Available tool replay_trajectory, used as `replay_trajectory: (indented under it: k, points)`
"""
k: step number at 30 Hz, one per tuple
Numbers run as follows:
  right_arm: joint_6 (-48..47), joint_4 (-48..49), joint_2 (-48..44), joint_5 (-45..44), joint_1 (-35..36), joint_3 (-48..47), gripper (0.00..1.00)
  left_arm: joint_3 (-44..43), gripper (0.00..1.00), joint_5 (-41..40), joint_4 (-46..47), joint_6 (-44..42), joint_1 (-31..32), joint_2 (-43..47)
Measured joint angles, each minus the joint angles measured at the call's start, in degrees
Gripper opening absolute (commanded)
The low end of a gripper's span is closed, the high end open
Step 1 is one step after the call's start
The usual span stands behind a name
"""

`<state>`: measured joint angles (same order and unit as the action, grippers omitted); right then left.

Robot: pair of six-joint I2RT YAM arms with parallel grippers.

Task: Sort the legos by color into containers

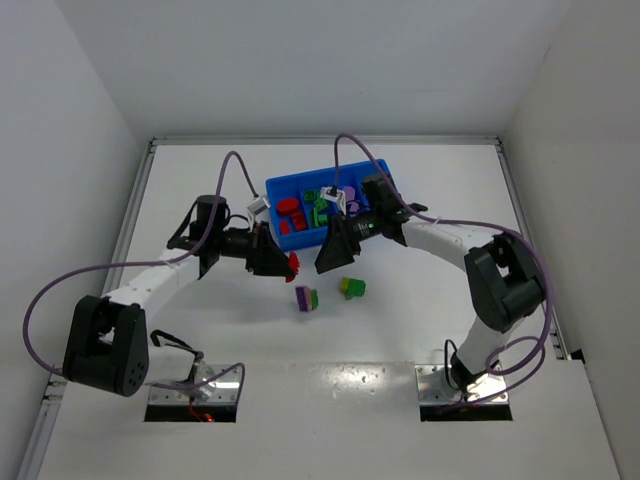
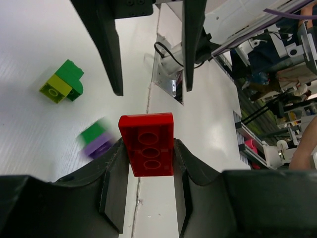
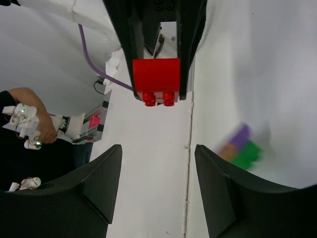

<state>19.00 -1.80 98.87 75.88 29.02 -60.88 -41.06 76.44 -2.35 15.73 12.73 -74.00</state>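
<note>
My left gripper point(image 1: 284, 263) point(image 2: 147, 148) is shut on a red lego point(image 1: 293, 264) point(image 2: 147, 144) and holds it above the table, just in front of the blue tray point(image 1: 283, 186) of containers. My right gripper point(image 1: 324, 256) point(image 3: 157, 152) faces it from the right, open, with nothing between its fingers. From the right wrist the red lego point(image 3: 156, 74) hangs studs down between the left fingers. A purple-and-green stack point(image 1: 306, 298) point(image 2: 96, 139) point(image 3: 240, 146) is falling toward the table below, blurred in both wrist views. A green-and-yellow stack point(image 1: 351, 288) point(image 2: 63, 82) lies to its right.
Inside the tray are red bricks point(image 1: 290, 216) on the left, green ones point(image 1: 319, 210) in the middle and purple ones point(image 1: 347, 203) to the right. White walls enclose the table on three sides. Purple cables arch over both arms.
</note>
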Motion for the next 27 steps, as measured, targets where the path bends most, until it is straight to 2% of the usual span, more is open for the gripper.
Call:
replay_trajectory:
  k: [10,13,17,21,27]
  points:
    - [-3.8,-4.0,1.0,-1.4,0.1,-0.8,0.60,0.0,0.02,-0.2,0.3,0.0,0.1,1.1]
    - [-5.8,-6.0,1.0,-2.6,0.1,-1.3,0.60,-0.1,0.00,-4.4,0.2,0.5,0.2,1.1]
    - [-9.3,-9.5,0.9,-5.6,0.0,-2.0,0.60,-5.0,0.00,-18.8,-3.5,0.2,1.0,-0.4]
    - [-12.5,-13.2,-1.1,-10.8,-0.7,-2.0,0.60,-15.9,0.00,-38.2,-6.3,-0.8,3.9,-5.5]
    - [-15.2,-15.5,-5.9,-18.4,-2.8,-2.0,0.60,-25.7,0.00,-56.1,-8.4,-1.1,7.3,-15.3]
